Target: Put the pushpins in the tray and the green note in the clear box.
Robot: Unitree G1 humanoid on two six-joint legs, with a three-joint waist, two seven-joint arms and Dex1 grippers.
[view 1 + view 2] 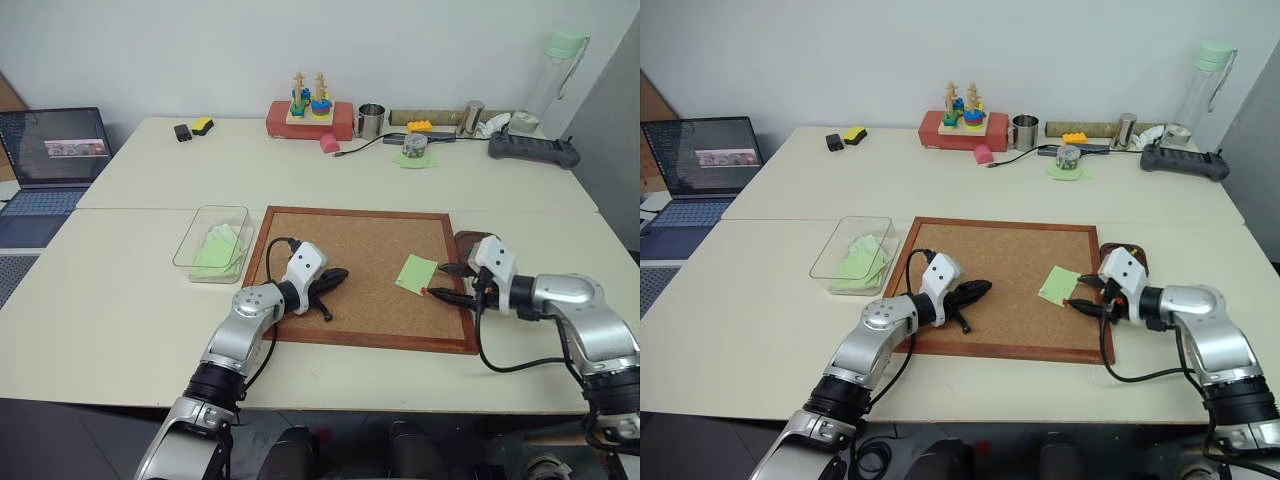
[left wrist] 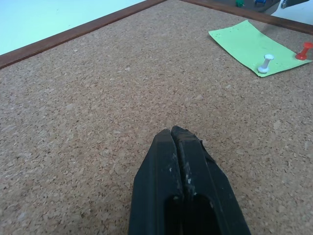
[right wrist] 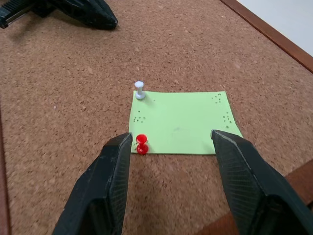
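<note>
Progress is partial, as far as one can judge. Two pushpins hold the green note (image 3: pixel 181 122) on the cork board (image 1: pixel 350 250): the red pushpin (image 3: pixel 142 145) at one corner and the white pushpin (image 3: pixel 140 90) at the next corner; pin holes mark the other two corners, which are free. The clear box (image 1: pixel 195 240) stands on the bench (image 1: pixel 120 310) just beside the board's left edge, and some green paper lies in it already. The tray (image 1: pixel 468 243) is at the board's right edge, mostly hidden behind the right arm; I cannot tell what is in it. The right pincer (image 3: pixel 171 161) is open and holds nothing, with the red pushpin just beside one finger. The left pincer (image 2: pixel 177 134) is fully closed, empty, low over bare cork well apart from the note. Both pins and the note are left to move.
</note>
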